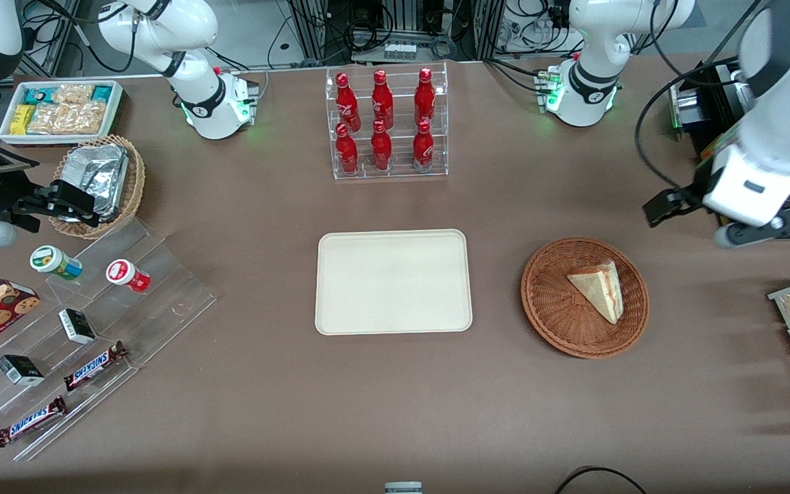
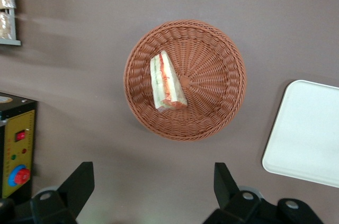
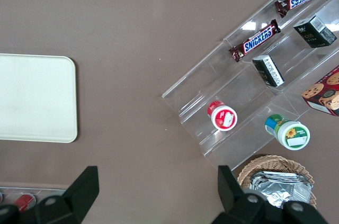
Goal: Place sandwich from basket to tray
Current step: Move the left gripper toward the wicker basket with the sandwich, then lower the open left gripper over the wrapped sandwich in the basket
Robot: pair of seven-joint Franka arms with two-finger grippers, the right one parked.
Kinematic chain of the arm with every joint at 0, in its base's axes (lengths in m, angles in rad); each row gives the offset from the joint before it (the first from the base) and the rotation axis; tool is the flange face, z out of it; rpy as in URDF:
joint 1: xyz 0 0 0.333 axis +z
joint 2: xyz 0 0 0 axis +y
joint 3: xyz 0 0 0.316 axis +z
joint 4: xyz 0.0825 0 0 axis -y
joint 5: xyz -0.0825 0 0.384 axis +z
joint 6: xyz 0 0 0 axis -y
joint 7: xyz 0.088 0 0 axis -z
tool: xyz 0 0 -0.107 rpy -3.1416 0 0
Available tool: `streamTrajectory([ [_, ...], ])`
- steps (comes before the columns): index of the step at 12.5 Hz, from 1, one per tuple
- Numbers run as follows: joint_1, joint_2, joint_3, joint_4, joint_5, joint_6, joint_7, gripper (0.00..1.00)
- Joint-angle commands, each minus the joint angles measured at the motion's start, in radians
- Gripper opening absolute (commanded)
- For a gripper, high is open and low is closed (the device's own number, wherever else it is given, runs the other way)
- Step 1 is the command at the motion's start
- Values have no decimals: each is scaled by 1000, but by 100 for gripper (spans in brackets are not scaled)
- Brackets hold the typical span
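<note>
Sandwich (image 2: pixel 167 83) lies in basket (image 2: pixel 222 49), off-centre, tray (image 1: pixel 393 281) beside; tool (image 2: pixel 153 187) hovers spread wide above worktop near basket; likely light, squashy—pinch gently across bread faces.

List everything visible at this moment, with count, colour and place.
sandwich: one, white bread, in the basket
basket: one, reddish-brown, toward the working arm's end
tray: one, cream, mid-table, nothing on it
bottles: six, red, in a clear rack
foil basket: one, tan, toward the parked arm's end
snack bins: two, whitish, one at the back left and one at the right edge
Snickers bars: two, on a clear stepped stand
tool: open, above the table beside the basket
</note>
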Motion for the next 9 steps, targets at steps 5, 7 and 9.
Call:
streamTrajectory([
  [5,27,94,7,-38,-49,94,55,100],
  [7,34,108,7,-105,-49,186,56,100],
  [9,55,120,7,-161,-49,255,100,100],
])
